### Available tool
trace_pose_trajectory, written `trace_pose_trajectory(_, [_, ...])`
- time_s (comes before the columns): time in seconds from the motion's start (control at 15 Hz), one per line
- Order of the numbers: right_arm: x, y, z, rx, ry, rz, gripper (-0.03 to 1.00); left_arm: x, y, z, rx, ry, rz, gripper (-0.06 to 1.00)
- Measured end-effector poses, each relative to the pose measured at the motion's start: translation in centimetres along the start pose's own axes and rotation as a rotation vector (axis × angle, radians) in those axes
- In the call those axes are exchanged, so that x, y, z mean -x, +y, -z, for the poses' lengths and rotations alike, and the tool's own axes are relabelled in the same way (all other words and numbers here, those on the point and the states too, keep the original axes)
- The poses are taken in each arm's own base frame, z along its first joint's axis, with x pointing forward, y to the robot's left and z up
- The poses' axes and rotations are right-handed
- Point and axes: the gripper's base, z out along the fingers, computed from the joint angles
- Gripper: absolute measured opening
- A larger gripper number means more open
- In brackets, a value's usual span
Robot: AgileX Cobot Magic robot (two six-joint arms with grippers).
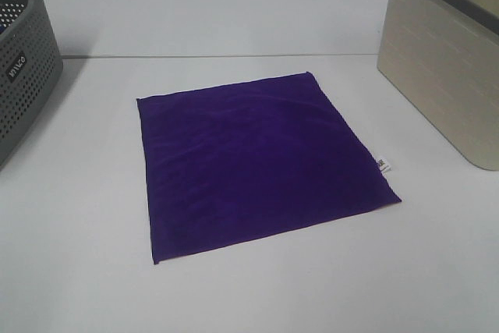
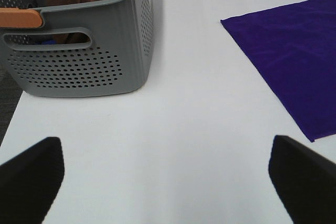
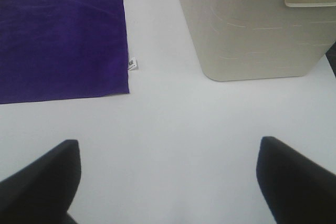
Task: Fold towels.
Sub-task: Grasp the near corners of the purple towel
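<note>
The deep purple towel (image 1: 257, 161) lies flat and unfolded on the white table, one layer, with a small white tag (image 1: 383, 164) on its right edge. It also shows in the left wrist view (image 2: 289, 56) and in the right wrist view (image 3: 60, 43), where the tag (image 3: 133, 64) is seen too. Neither gripper shows in the high view. My left gripper (image 2: 165, 182) is open and empty over bare table, well to the towel's left. My right gripper (image 3: 168, 182) is open and empty over bare table, to the towel's right.
A grey perforated basket (image 1: 23, 76) stands at the table's left edge; in the left wrist view it (image 2: 84, 51) holds brown and dark cloth-like things. A beige bin (image 1: 444, 68) stands at the right; it also shows in the right wrist view (image 3: 252, 30).
</note>
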Motion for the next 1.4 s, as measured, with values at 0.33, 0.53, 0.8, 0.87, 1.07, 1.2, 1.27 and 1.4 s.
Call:
trace_pose_trajectory(0.33, [0.00,-0.01,0.00,-0.001,0.000,0.000,0.88,0.00,0.00,0.00,0.000,0.000,0.000,0.99])
trace_pose_trajectory(0.53, [0.00,-0.01,0.00,-0.001,0.000,0.000,0.88,0.00,0.00,0.00,0.000,0.000,-0.001,0.99])
trace_pose_trajectory(0.8, [0.00,-0.02,0.00,-0.002,0.000,0.001,0.90,0.00,0.00,0.00,0.000,0.000,0.000,0.99])
trace_pose_trajectory(0.87, [-0.01,-0.07,0.00,-0.008,0.001,0.004,0.93,0.00,0.00,0.00,0.000,0.000,0.000,0.99])
trace_pose_trajectory(1.07, [-0.01,-0.08,0.00,-0.009,0.001,0.005,0.94,0.00,0.00,0.00,0.000,0.000,0.000,0.99])
trace_pose_trajectory(1.2, [-0.01,-0.08,0.00,-0.009,0.001,0.005,0.95,0.00,0.00,0.00,0.000,0.000,0.000,0.99])
trace_pose_trajectory(1.27, [-0.01,-0.08,0.00,-0.009,0.001,0.007,0.95,0.00,0.00,0.00,0.000,0.000,0.000,0.99])
trace_pose_trajectory(1.4, [0.17,-0.15,0.02,-0.015,-0.008,0.040,0.95,0.00,0.00,0.00,0.000,0.000,0.000,0.99])
